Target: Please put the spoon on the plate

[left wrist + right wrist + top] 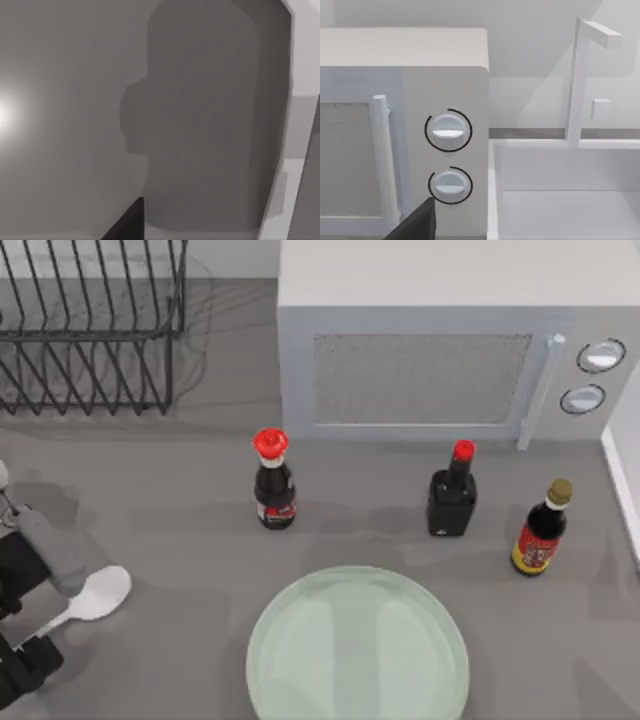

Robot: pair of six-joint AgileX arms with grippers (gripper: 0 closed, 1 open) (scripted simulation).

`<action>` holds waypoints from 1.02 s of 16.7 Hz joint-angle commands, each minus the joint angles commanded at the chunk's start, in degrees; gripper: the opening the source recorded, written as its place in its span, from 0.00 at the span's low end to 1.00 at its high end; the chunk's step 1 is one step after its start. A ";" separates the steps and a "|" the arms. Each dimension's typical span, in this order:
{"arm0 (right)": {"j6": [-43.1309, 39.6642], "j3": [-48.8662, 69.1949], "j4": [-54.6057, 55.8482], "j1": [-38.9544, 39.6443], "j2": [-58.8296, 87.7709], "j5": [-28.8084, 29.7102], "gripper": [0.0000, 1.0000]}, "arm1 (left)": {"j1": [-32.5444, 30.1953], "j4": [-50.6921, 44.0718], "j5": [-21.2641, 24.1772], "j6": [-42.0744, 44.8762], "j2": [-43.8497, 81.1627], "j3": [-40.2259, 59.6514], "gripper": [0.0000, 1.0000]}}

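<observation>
The spoon [90,598] lies near the counter's [180,540] left edge, its bowl toward the middle and its handle running down-left under the left gripper [25,655], which sits at the front-left corner. I cannot tell whether that gripper is clenched on the handle. The plate [358,650] rests at the front edge, centre, well apart from the spoon. Three bottles [273,482] stand between the plate and the microwave [440,340]. A dish rack [90,330] fills the back-left corner.

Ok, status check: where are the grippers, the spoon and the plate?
Left gripper low at table's left edge, over the spoon handle. Spoon's bowl points toward the plate, which sits front centre. Three bottles stand behind the plate, off the path.
</observation>
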 joint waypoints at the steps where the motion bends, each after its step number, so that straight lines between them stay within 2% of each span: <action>1: 0.00 0.00 0.00 0.00 0.00 0.00 1.00 | 0.00 0.00 0.00 0.00 0.00 0.00 0.00; 4: 0.00 0.00 0.00 0.00 0.00 0.00 1.00 | 0.00 0.00 0.00 0.00 0.00 0.00 0.00; 5: 0.00 0.00 0.00 0.00 0.00 0.00 1.00 | 0.07 -5.18 1.19 -0.59 -3.87 2.31 0.00; 8: 0.00 0.00 0.00 0.00 0.00 0.00 1.00 | 0.03 -7.47 1.22 -0.41 -4.73 4.28 0.00; 14: 0.00 0.00 0.00 0.00 0.00 0.00 1.00 | -0.19 -25.12 1.22 -0.50 -10.41 13.89 0.00; 17: 0.00 0.00 0.00 0.00 0.00 0.00 1.00 | -0.18 -30.49 1.21 -0.88 -13.36 17.71 0.00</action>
